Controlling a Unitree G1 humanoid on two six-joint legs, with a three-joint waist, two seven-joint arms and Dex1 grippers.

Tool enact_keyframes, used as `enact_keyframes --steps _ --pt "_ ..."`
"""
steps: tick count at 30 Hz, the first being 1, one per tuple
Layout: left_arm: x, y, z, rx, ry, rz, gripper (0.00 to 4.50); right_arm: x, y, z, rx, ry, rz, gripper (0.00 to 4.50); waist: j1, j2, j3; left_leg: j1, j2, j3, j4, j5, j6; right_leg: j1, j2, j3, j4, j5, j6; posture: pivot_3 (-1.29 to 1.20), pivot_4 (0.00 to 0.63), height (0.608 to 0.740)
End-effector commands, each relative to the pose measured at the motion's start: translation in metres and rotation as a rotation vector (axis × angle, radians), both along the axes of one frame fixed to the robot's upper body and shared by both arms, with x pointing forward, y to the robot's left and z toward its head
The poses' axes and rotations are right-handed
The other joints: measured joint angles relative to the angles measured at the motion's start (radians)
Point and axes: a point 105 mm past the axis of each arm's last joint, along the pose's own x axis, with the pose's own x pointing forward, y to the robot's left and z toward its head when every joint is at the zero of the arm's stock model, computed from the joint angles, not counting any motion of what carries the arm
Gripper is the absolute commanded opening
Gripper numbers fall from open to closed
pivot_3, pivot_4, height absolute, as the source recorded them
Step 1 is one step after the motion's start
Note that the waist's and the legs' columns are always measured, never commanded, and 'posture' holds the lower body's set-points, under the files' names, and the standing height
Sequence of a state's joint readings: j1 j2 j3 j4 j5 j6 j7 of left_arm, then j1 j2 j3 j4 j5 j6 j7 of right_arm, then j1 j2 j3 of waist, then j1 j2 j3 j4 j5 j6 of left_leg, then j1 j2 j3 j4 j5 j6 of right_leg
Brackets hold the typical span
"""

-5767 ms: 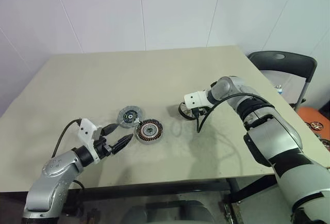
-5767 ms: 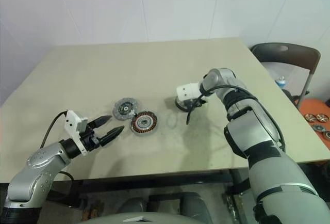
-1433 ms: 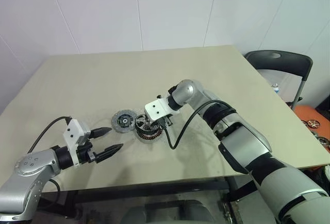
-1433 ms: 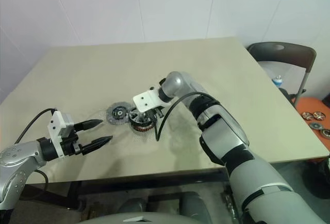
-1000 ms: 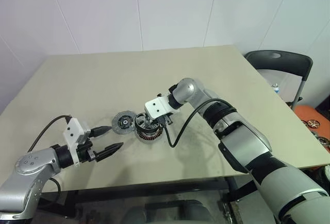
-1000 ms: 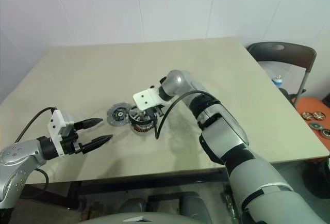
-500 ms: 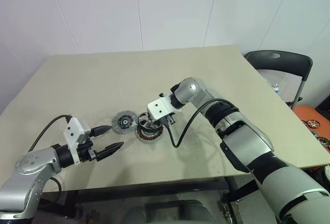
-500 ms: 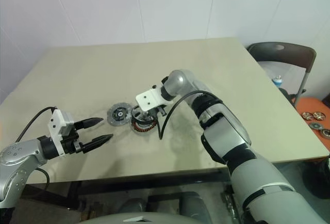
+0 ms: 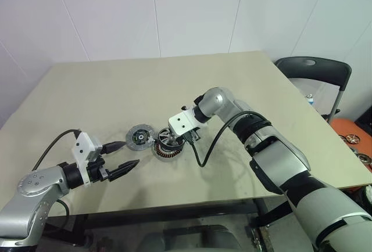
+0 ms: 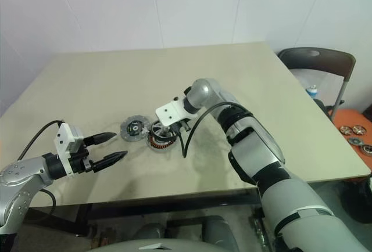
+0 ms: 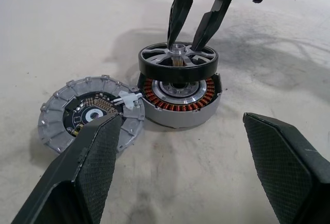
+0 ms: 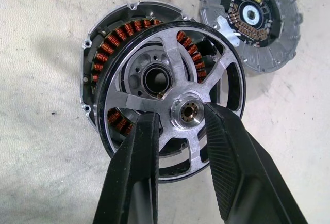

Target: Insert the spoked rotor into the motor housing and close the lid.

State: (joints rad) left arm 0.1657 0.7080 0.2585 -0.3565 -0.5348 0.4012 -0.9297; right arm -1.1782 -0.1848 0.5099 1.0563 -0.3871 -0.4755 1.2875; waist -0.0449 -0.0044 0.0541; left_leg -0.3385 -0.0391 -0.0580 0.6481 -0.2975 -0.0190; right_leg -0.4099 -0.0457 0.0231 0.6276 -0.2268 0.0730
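The motor housing [image 11: 177, 103] lies near the middle of the table, its copper windings facing up. The spoked rotor [image 11: 178, 62] hangs level just above it, its hub a little off the housing's centre hole [image 12: 157, 78]. My right gripper [image 12: 185, 111] comes down from above and is shut on the rotor's hub. The lid [image 11: 86, 115] lies flat on the table, touching the housing's left side. My left gripper [image 9: 129, 154] stands open and empty in front of and to the left of the lid [image 9: 139, 135], clear of it.
A dark chair [image 9: 317, 69] stands past the table's right edge. An orange tray [image 10: 356, 133] with round parts sits low at the far right. The right arm's black cable [image 9: 203, 153] loops down close to the housing.
Since the earliest frames my right gripper has carried the rotor from the table's right side to above the housing. Over the last second it barely shifted. The left gripper stays open.
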Motion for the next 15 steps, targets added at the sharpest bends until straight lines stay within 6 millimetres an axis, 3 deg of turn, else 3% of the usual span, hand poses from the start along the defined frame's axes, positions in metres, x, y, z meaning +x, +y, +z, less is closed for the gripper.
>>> enact_keyframes --steps 1,15 --pt "0.003 0.0 0.009 0.003 -0.044 -0.002 4.02 -0.001 0.0 -0.001 -0.01 -0.002 0.012 0.96 0.0 0.0 0.0 0.0 0.0 0.0 0.0 0.0 0.0 0.0 0.0 0.0 0.0 0.0 0.0 0.0 0.0 0.74" --pt "0.002 -0.001 0.008 -0.004 -0.045 0.002 4.02 -0.007 0.011 0.021 0.043 0.038 0.041 0.96 -0.001 0.0 0.0 -0.001 0.0 0.0 0.0 0.0 0.0 -0.001 0.0 0.0 0.0 0.0 0.0 0.0 0.0 0.74"
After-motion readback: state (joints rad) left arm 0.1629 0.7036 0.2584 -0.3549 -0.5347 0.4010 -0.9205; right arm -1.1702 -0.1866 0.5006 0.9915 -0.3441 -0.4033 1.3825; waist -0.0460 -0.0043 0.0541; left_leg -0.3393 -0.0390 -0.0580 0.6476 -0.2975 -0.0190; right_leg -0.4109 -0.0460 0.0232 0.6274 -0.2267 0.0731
